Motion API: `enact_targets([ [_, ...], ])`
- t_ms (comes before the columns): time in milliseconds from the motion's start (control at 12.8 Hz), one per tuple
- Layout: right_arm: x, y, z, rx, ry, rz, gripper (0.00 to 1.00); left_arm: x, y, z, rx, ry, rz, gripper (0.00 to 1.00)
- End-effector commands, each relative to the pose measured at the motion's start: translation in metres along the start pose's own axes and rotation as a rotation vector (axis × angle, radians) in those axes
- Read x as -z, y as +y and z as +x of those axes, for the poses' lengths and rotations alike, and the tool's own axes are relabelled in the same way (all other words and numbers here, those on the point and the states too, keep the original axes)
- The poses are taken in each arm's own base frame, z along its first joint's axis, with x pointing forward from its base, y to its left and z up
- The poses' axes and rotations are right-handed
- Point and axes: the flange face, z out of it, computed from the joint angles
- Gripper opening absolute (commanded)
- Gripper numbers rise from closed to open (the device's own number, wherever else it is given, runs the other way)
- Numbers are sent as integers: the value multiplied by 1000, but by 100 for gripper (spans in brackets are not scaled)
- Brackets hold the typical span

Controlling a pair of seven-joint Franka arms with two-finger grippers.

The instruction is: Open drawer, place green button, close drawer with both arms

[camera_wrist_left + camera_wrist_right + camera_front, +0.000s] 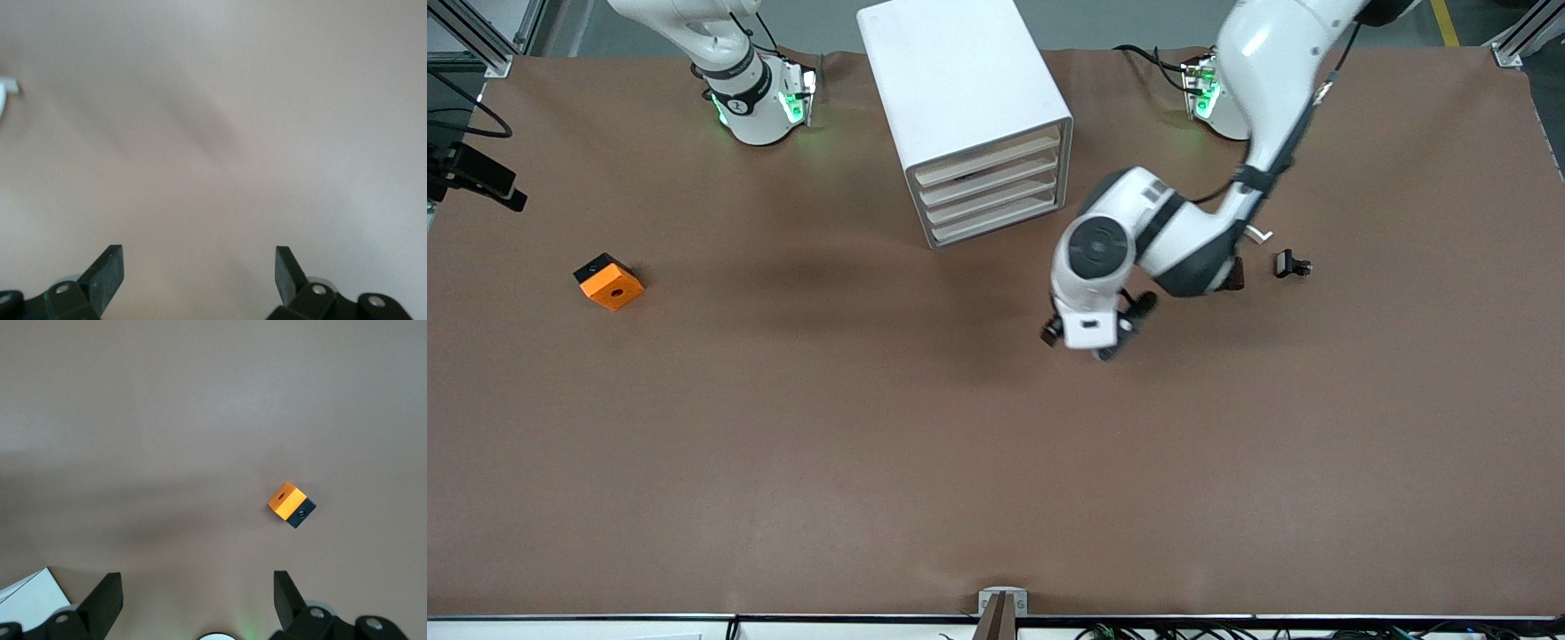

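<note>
The white drawer cabinet (960,98) stands at the back middle of the table, with all its drawers (991,191) shut. The button is not in view in any frame. My left gripper (1083,342) hangs open and empty over bare table, nearer the front camera than the cabinet. In the left wrist view (200,257) only blurred brown table lies between its fingers. My right gripper (197,583) is open and empty, held high near its own base, and shows at the left edge of the front view. The right arm waits.
An orange block (609,282) with a black hole lies toward the right arm's end and also shows in the right wrist view (291,504). A small black clip piece (1291,264) and a dark piece (1234,274) with a white strip lie by the left forearm.
</note>
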Motion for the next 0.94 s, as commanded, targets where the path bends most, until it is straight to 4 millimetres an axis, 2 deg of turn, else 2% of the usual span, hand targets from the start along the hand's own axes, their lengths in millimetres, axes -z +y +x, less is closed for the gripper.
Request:
enact_targets([
  [0, 5, 0, 2, 14, 5, -17, 100, 44, -14, 52, -13, 81, -39, 100],
  [156, 4, 1, 3, 13, 5, -17, 100, 85, -21, 102, 12, 139, -101, 100],
  [235, 3, -1, 3, 16, 3, -17, 100, 105, -28, 113, 10, 154, -125, 100],
  [313, 2, 0, 4, 15, 2, -17, 100, 124, -39, 129, 12, 170, -142, 100],
  [391, 3, 0, 4, 14, 3, -17, 100, 147, -59, 153, 4, 189, -133, 100],
  [626, 3, -1, 4, 16, 5, -17, 100, 193, -93, 187, -62, 226, -157, 100],
  [704, 3, -1, 4, 16, 5, -17, 100, 200, -101, 198, -69, 232, -160, 100],
  [860, 2, -1, 4, 16, 3, -18, 100, 206, -115, 206, -101, 232, -117, 100],
])
